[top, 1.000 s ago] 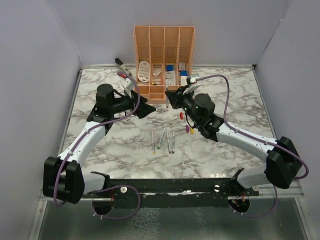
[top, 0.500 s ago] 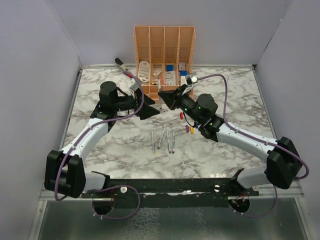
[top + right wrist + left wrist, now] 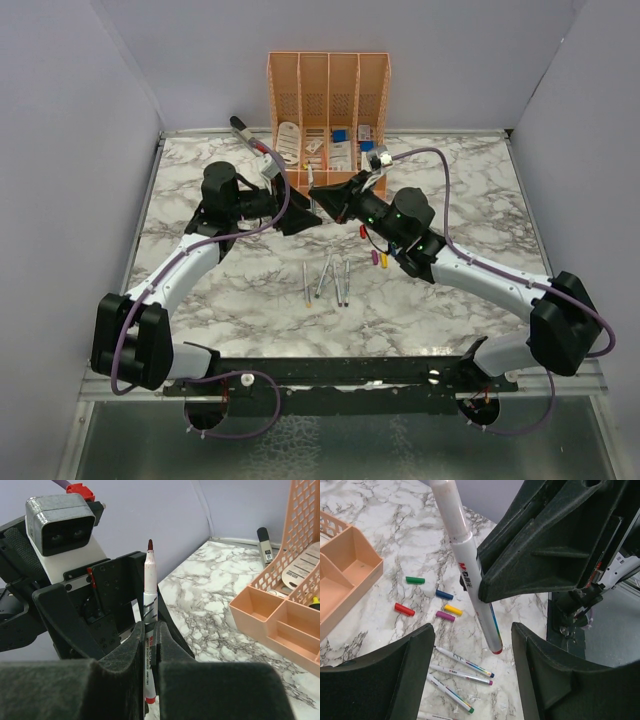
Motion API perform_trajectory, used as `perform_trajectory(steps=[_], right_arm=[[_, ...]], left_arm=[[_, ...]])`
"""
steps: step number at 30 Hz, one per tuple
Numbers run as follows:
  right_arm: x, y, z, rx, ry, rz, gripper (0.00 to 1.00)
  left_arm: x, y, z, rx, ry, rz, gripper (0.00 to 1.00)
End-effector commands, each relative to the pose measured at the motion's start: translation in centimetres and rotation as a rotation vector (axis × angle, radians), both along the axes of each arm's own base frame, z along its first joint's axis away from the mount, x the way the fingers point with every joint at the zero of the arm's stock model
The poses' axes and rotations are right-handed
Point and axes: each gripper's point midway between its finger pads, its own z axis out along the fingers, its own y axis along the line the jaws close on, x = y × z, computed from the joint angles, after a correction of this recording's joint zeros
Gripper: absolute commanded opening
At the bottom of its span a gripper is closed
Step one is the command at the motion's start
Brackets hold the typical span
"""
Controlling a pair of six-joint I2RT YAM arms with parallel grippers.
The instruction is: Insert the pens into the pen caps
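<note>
The right gripper (image 3: 149, 636) is squeezing its jaws tight on a red-tipped pen (image 3: 149, 580), holding it roughly upright above the marble table (image 3: 395, 520) with the tip pointing up. The left gripper (image 3: 308, 220) is facing it, its jaws standing wide apart and gripping nothing; in the left wrist view the pen's lower end is showing in the gap between them. Four other pens (image 3: 337, 282) are lying close together on the table, and the red cap (image 3: 404, 609), green cap (image 3: 415, 580), blue cap (image 3: 444, 594), yellow cap (image 3: 453, 610) and purple cap (image 3: 445, 615) are lying loose near them.

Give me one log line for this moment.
right pincer: shut on red-tipped pen | left pincer: open | five caps: loose on table
</note>
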Motion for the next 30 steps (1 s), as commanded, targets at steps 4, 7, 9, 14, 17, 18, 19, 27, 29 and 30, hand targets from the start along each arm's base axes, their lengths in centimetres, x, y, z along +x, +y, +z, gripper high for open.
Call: perform_trajectory(steps=[4, 7, 9, 14, 17, 18, 19, 27, 29, 30], right_arm=[[-0.81, 0.72, 0.29, 0.055, 0.007, 0.057, 0.01], [-0.83, 0.59, 0.44, 0.062, 0.007, 0.052, 0.01], [-0.76, 0.5, 0.43, 0.062, 0.008, 0.047, 0.01], [-0.8, 0.49, 0.44, 0.071, 0.01, 0.047, 0.02], [-0.73, 0.61, 0.54, 0.074, 0.009, 0.049, 0.01], [-0.7, 0.63, 0.49, 0.072, 0.009, 0.049, 0.01], [-0.69, 0.67, 0.42, 0.071, 0.01, 0.05, 0.01], [-0.54, 0.69, -0.2, 0.053, 0.023, 0.044, 0.01], [-0.6, 0.63, -0.3, 0.046, 0.022, 0.044, 0.01], [-0.61, 0.55, -0.21, 0.044, 0.019, 0.043, 0.01]], left_arm=[[0.19, -0.55, 2.5, -0.056, -0.066, -0.007, 0.6], [0.3, -0.56, 2.55, -0.061, -0.06, 0.0, 0.49], [0.39, -0.54, 2.51, -0.062, -0.059, 0.005, 0.45], [0.44, -0.63, 2.86, -0.071, -0.066, -0.001, 0.41], [0.48, -0.68, 2.93, -0.072, -0.067, -0.004, 0.37], [0.5, -0.67, 3.01, -0.073, -0.069, -0.004, 0.35], [0.45, -0.71, 2.94, -0.073, -0.065, -0.007, 0.32], [0.17, -0.81, 2.52, -0.069, -0.054, -0.033, 0.0], [0.38, -0.71, 2.48, -0.069, -0.057, -0.016, 0.0], [0.41, -0.67, 2.43, -0.068, -0.059, -0.007, 0.0]])
